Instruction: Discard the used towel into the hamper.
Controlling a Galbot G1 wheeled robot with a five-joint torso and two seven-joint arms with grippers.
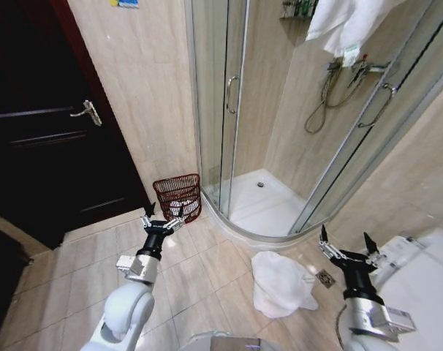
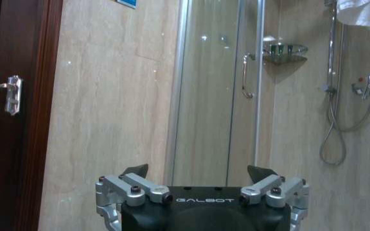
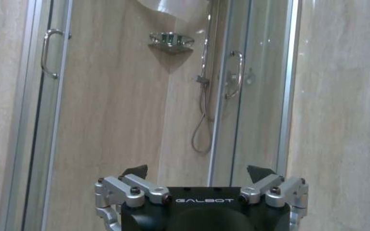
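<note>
1. You are in a tiled bathroom: beige tile floor [image 1: 207, 274], a dark door [image 1: 53, 139] on your left, and a curved glass shower enclosure [image 1: 280, 110] ahead.
2. The hamper [image 1: 178, 197] stands on the floor against the wall, between the door and the shower (something pale lies inside it).
3. The used towel [image 1: 280, 284] hangs high up at the shower opening, well apart from the hamper.
4. Your left gripper [image 1: 161, 217] hangs just in front of the hamper, fingers spread wide and holding nothing.
5. Your right gripper [image 1: 347, 245] hovers lower than the towel, also wide and holding nothing.
</note>
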